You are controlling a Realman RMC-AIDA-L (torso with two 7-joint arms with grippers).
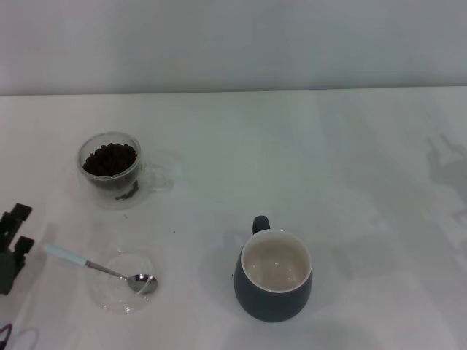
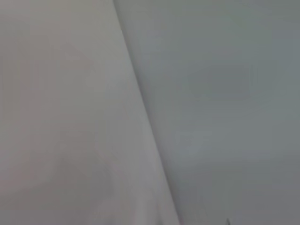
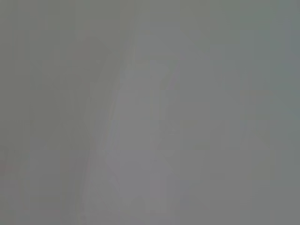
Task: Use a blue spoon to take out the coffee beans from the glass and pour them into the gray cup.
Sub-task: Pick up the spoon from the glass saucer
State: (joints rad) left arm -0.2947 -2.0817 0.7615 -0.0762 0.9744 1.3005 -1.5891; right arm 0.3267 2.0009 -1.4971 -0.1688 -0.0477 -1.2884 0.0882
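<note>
1. Right now, nothing has been picked up: the small teaspoon with the shiny metal bowl and pale-blue handle [image 1: 98,266] is seen lying with its bowl inside a shallow clear glass dish [image 1: 117,294], the handle sticking out over the rim toward the robot's left.

2. The left gripper [image 1: 14,244] is spotted at the left edge of the head view, just beside the tip of that handle but not touching it. Its dark fingers appear spread apart with nothing between them, so the hand is taken to be released and empty.

3. The right gripper is not seen in any view, but that hand is held still, part open, well above the table.

4. The small clear double-walled glass mug [image 1: 113,171] is found standing upright farther back on the white table [image 1: 328,168], behind the dish, with a heap of dark roasted coffee beans [image 1: 109,158] inside.

5. The rounded dark slate-gray ceramic mug [image 1: 273,277] with the cream-white inside is placed to the right of the dish, well apart from the glass mug; no beans are seen in it.

6. The step in hand is judged to be the reach for the spoon, at the very start of the task.

7. For the next move, the pale handle would need to be straddled and pinched, then lifted clear of the dish rim.
</note>
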